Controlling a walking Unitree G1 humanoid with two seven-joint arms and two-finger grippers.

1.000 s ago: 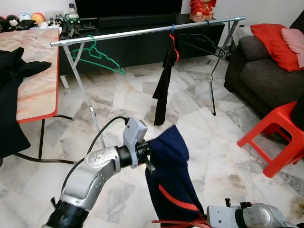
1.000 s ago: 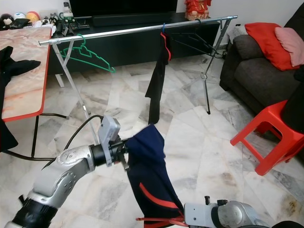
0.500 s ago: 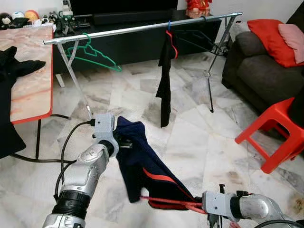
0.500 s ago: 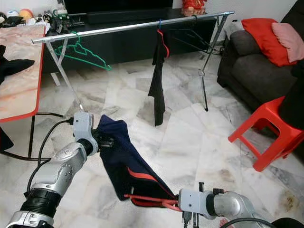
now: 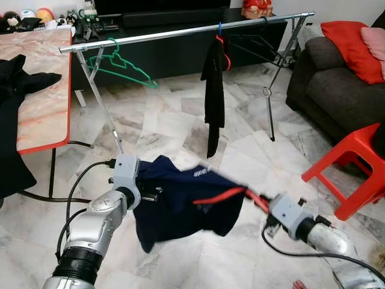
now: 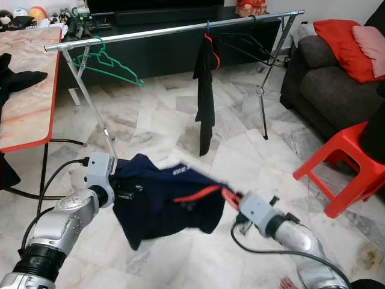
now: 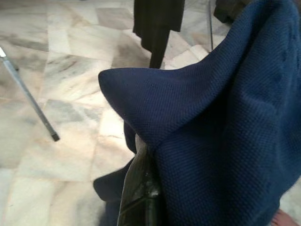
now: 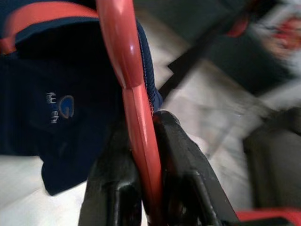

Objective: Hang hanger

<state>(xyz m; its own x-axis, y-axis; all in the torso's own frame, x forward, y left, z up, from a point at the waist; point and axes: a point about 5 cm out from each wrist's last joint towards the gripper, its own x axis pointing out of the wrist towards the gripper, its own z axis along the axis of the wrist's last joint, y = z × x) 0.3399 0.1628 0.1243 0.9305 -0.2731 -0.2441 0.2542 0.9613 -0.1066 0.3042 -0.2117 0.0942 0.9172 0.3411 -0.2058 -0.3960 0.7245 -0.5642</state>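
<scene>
the right end effector (image 8: 141, 188) is clamped on the red hanger (image 8: 129, 94), its two black fingers (image 8: 110, 188) pressed against either side of the hanger's bar. in the head views that right end effector (image 5: 264, 208) sits low over the marble floor (image 5: 180, 126), with the red hanger (image 5: 222, 194) reaching from it toward the robot's left and running into the navy shirt (image 5: 180, 201). the shirt is draped over the hanger and stretched between the two arms, showing a small pale logo near its upper edge.

the left end effector (image 7: 141, 188) grips the navy shirt's other side; the cloth folds over and covers the fingers, so they look pinched together on the fabric. in the head views the left end effector (image 5: 147, 194) is at the shirt's left edge, held at about the same height as the right one.

beyond the shirt stands a silver clothes rail (image 5: 180, 33) on crossed legs. a green hanger (image 5: 123, 65) hangs empty near its left end and a black garment (image 5: 212, 90) hangs near the middle on a blue hanger. a table (image 5: 42, 102) with a marbled top and red edge stands at the left, with black clothing (image 5: 15, 90) lying on it. a dark sofa (image 5: 337, 66) with red cushions and a red stool (image 5: 352, 165) are at the right.
</scene>
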